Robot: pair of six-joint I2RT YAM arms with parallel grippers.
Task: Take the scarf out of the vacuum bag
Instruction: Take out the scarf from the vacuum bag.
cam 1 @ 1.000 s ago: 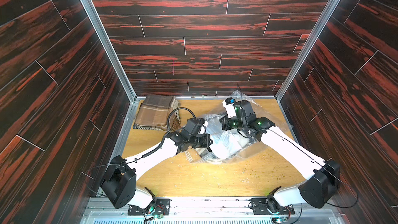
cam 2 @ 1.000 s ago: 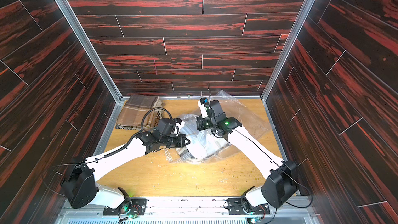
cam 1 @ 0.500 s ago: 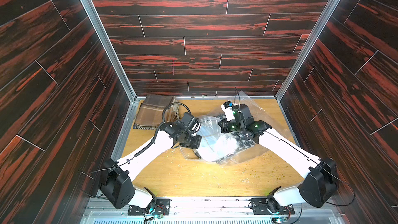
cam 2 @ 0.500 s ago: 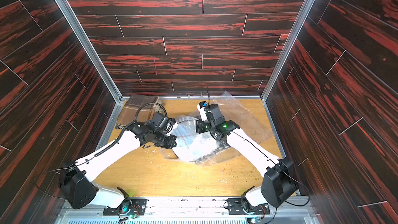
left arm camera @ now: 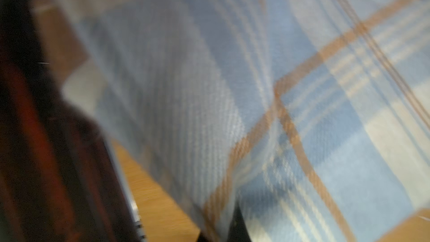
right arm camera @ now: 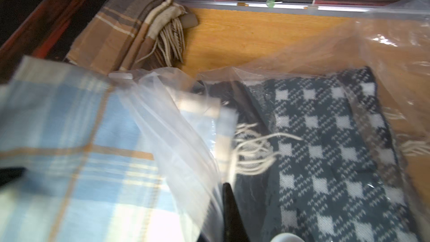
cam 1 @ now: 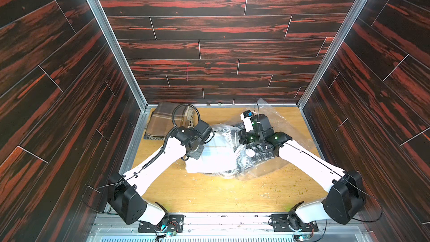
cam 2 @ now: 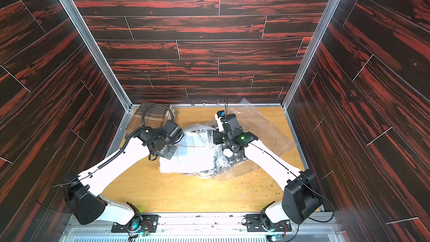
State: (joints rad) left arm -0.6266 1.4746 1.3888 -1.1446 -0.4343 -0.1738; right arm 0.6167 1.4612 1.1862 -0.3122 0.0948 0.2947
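The left gripper (left arm camera: 232,225) has its jaws pinched tight on the pale blue plaid scarf (cam 1: 209,159), which lies mostly outside the mouth of the vacuum bag (cam 1: 277,122) in the middle of the table (cam 1: 209,194), while the right gripper (right arm camera: 230,213) clamps the bag's plastic with closed jaws, a dark checked scarf (right arm camera: 325,136) inside it and a brown scarf (cam 1: 162,122) folded in the far left corner.

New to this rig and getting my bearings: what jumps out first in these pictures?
A pale blue plaid scarf spills partly out of the crinkly vacuum bag mid-table. A black-and-white checked scarf lies inside the bag, and a folded brown scarf sits in the far left corner.
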